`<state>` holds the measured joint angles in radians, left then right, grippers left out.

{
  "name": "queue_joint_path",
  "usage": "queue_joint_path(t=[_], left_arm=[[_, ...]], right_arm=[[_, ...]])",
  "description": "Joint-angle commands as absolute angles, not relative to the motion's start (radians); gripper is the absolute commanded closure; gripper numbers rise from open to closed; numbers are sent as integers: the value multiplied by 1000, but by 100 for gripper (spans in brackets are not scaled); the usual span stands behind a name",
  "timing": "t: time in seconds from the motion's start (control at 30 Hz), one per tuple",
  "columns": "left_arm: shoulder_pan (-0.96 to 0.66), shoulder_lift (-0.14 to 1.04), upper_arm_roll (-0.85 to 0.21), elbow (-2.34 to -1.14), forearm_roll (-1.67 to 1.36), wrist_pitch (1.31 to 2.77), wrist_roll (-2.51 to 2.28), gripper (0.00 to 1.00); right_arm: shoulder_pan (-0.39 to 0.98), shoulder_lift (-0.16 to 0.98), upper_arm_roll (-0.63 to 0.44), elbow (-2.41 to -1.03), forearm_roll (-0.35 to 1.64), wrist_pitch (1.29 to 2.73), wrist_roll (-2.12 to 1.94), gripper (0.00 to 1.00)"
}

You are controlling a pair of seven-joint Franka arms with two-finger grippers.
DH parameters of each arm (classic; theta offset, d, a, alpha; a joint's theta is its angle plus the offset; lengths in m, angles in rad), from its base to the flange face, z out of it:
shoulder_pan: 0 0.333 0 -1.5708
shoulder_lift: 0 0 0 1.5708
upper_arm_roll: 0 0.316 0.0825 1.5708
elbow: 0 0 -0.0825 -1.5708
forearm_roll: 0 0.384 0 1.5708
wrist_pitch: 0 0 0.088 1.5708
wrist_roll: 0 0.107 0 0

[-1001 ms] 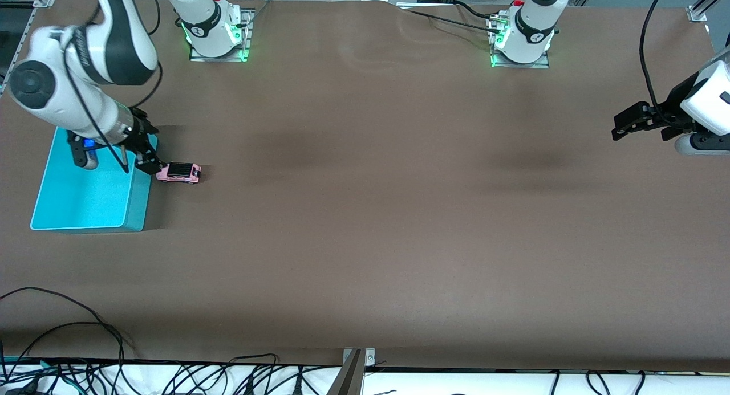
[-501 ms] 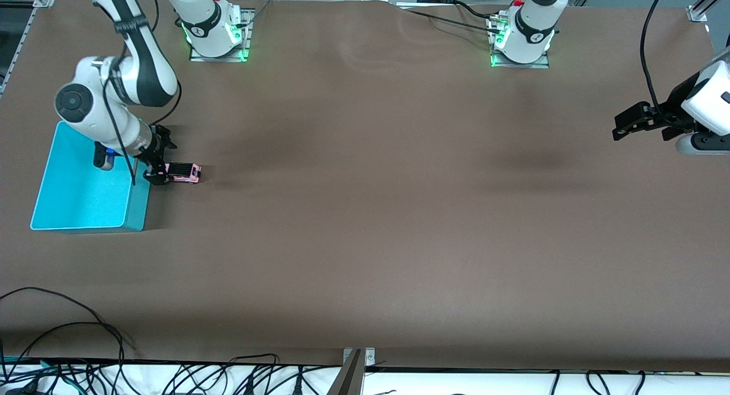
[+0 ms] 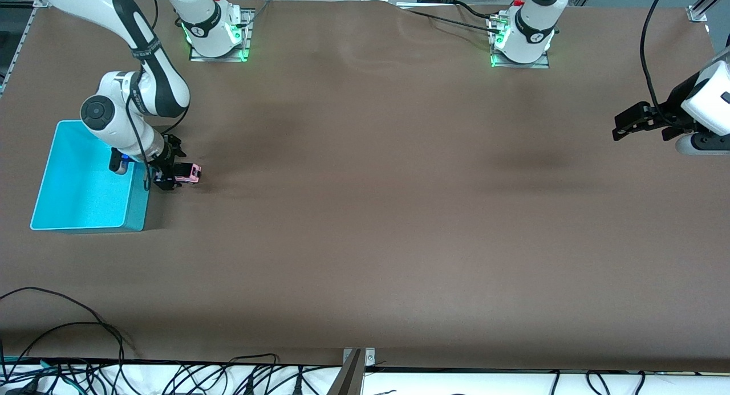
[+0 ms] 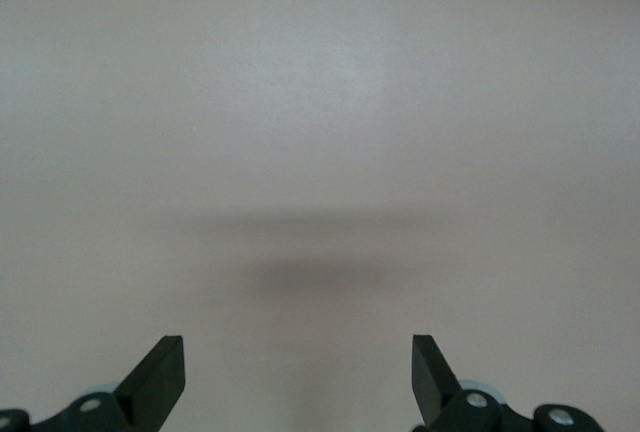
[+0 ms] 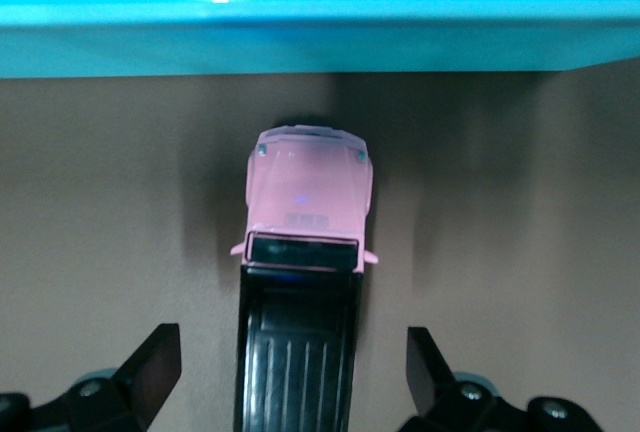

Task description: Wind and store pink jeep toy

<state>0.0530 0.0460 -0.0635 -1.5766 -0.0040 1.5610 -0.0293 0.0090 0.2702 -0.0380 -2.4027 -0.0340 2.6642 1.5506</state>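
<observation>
Right gripper hangs low over the pink jeep toy, fingers spread with one on each side of the car's black roof end and not yet closed. A second ago it stood above the turquoise bin's wall, clear of the toy; since then it has come down and moved off the bin onto the car, so the grasp looks about to happen and neither winding nor storing is done. The jeep sits on the brown table just beside the bin, toward the left arm's end, its pink hood pointing at the bin wall. That wall leaves little room on the hood's side; toward the left arm's end the table gives a long run for a pull-back. Left gripper waits, spread, well apart from the bin.
</observation>
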Motion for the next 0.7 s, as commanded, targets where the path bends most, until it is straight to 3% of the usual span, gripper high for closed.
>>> queue_joint_path(t=[0.0, 0.23, 0.3, 0.37, 0.67], left_arm=[[51, 35, -58, -1592, -18, 1565, -14, 0], [51, 35, -58, -1592, -18, 1562, -14, 0], [51, 35, -58, -1592, -18, 1562, -14, 0], [51, 35, -58, -1591, -18, 1562, -15, 0], [51, 35, -57, -1591, -18, 1562, -15, 0]], right_arm=[[8, 275, -44, -2419, -43, 2694, 1568, 1], [9, 275, -44, -2418, -43, 2691, 1568, 61], [11, 273, -44, -2418, -43, 2688, 1569, 74], [11, 272, -44, -2418, -43, 2686, 1574, 77], [29, 242, -44, -2395, -43, 2619, 1608, 78]])
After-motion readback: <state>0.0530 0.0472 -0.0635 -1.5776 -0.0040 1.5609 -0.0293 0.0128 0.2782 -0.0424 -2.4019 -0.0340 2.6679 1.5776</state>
